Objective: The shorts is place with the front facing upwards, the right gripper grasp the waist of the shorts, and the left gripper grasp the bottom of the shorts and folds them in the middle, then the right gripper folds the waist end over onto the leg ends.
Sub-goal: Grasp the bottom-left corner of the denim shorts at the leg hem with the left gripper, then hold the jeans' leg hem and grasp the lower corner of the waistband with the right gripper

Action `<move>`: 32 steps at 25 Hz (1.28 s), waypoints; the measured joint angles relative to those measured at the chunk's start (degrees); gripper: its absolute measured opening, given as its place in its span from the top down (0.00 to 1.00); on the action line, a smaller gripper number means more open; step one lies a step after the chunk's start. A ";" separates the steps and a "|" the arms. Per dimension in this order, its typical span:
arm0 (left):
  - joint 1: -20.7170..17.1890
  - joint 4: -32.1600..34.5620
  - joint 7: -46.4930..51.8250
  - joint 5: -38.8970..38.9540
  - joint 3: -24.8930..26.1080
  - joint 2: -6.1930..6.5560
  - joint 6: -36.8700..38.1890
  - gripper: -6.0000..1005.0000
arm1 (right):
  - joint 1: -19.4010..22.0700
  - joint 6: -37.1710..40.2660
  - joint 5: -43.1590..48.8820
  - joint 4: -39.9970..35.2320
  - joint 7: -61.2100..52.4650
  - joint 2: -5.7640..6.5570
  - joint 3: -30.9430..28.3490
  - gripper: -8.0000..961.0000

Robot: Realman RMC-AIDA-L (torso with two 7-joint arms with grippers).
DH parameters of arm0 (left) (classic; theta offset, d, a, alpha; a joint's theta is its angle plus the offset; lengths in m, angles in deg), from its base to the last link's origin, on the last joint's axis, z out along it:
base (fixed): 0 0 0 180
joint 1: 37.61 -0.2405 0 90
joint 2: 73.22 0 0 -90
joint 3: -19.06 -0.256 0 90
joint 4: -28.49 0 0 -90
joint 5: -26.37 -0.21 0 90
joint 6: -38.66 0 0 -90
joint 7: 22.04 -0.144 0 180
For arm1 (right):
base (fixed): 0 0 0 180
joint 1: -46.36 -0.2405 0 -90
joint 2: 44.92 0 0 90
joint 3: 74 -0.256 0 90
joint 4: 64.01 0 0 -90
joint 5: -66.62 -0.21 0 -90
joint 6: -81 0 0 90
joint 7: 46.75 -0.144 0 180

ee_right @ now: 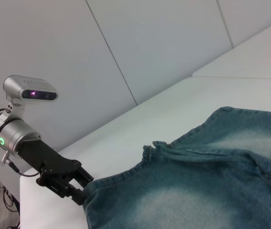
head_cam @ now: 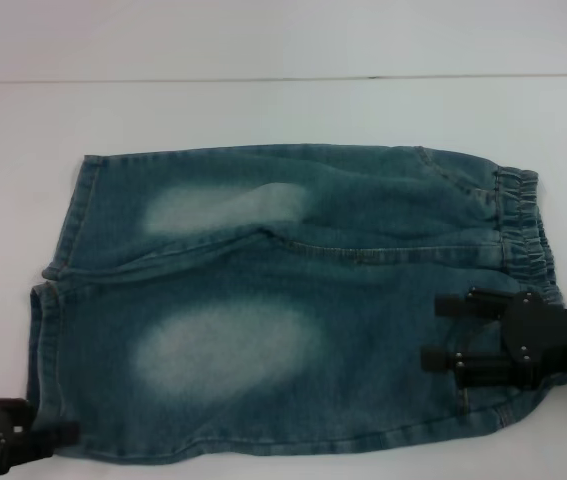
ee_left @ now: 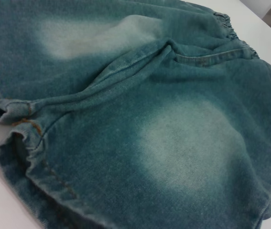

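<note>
The shorts (head_cam: 293, 300) lie flat and front up on the white table, waist (head_cam: 525, 225) to the right and leg ends (head_cam: 45, 330) to the left. My right gripper (head_cam: 443, 332) is open, its two black fingers spread apart over the near part of the waist end. My left gripper (head_cam: 61, 435) sits at the near corner of the near leg end. In the right wrist view the left gripper (ee_right: 81, 191) touches that hem corner (ee_right: 93, 187). The left wrist view looks closely along the shorts (ee_left: 173, 143) from the leg hems (ee_left: 11, 112) toward the waist (ee_left: 223, 19).
The white table (head_cam: 263, 110) runs beyond the shorts to a far edge, with a pale wall behind. The left arm's silver wrist with a green light (ee_right: 8, 133) stands off the table's corner.
</note>
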 joint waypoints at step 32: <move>1.45 1.80 0.29 1.79 -0.51 -0.51 0.95 0.98 | 12.59 0.55 3.52 0.16 -1.71 3.53 -16.31 0.05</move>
